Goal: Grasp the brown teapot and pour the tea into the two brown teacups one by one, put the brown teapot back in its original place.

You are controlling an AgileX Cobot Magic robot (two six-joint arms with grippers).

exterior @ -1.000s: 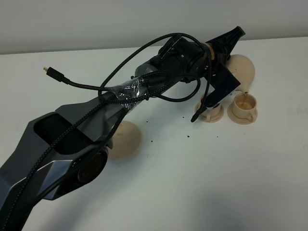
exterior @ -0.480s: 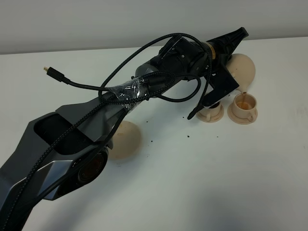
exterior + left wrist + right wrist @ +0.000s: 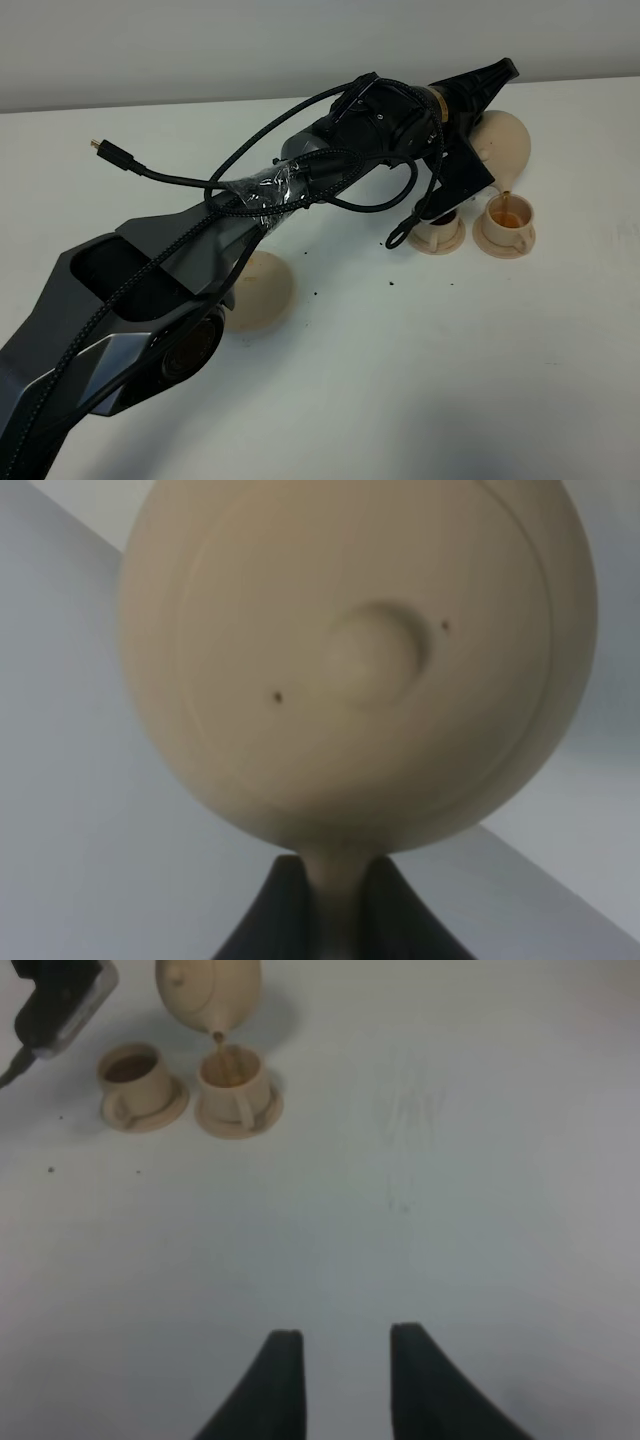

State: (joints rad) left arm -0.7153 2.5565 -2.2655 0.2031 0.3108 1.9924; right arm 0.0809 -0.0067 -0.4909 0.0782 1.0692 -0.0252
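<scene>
My left gripper (image 3: 484, 125) reaches across to the right and is shut on the loop handle of the brown teapot (image 3: 506, 142). The teapot is tilted and a thin stream of tea runs from its spout into the right teacup (image 3: 510, 214), which holds amber tea. The left teacup (image 3: 441, 226) holds dark tea and is partly hidden by the gripper. In the left wrist view the teapot (image 3: 360, 660) fills the frame above my gripper (image 3: 335, 925). The original place, a flat tan saucer (image 3: 260, 290), lies partly under the left arm. My right gripper (image 3: 340, 1380) is open and empty, well short of both cups (image 3: 135, 1075) (image 3: 236, 1076).
A black cable with a gold plug (image 3: 100, 148) hangs off the left arm above the white table (image 3: 400, 380). Small dark specks (image 3: 391, 283) lie near the left teacup. A grey wall (image 3: 200, 40) closes the far edge.
The left gripper has turned a little and tipped the teapot further. The tea level in the right teacup has risen.
</scene>
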